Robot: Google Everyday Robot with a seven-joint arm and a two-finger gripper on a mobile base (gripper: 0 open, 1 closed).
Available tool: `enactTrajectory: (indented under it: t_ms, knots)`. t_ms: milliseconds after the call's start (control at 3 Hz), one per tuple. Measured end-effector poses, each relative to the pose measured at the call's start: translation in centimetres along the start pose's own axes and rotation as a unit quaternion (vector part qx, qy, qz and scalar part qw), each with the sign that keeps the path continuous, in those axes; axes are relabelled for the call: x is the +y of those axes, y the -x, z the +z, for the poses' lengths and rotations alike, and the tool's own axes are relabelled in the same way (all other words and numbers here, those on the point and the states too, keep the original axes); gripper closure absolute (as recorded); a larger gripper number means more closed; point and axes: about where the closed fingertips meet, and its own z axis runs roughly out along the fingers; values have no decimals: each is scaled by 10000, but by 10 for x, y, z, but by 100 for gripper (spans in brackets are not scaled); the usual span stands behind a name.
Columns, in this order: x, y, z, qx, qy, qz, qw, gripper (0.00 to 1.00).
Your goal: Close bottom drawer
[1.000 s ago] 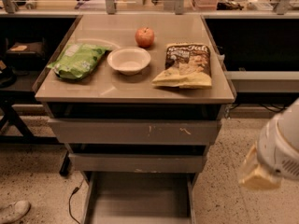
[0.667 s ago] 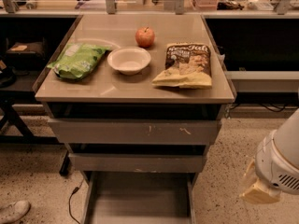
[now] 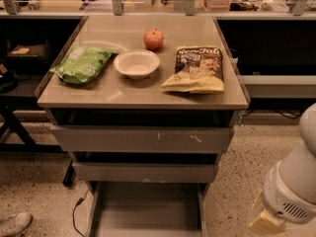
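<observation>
Shallow grey-beige metal bottom drawer (image 3: 148, 212) stands pulled out beneath the cabinet.
Pale yellowish gripper (image 3: 266, 222) hangs lower right, apart; it is shut.

- The robot's arm (image 3: 300, 174) showed at about 4 o'clock in the camera view, a run of smooth, rounded white shells with a faint plastic sheen.
- Its upper shell (image 3: 310, 130) was a broad curve cut off by the right edge; below it sat a fatter, drum-shaped housing (image 3: 286, 194), set off by a darker seam.
- A small grille (image 3: 295, 210) of short dark slots marked the housing's lower face.
- The gripper (image 3: 266, 222) sat at about 5 o'clock, at the arm's low end near the bottom edge, a pale cream-yellow, blocky piece against the white casing.
</observation>
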Motion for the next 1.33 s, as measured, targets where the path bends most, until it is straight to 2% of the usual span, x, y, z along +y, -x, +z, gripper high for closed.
enactTrajectory:
  t_ms: [333,667,1000,1333]
  knots:
    - [-5,-19,94,58,584,323,9978,100]
    - [-15,-37,185,37,1035,535,9932,100]
    - [-15,-37,184,42,1025,533,9933,100]
    - [-14,-44,206,-159,1296,568,9898,100]
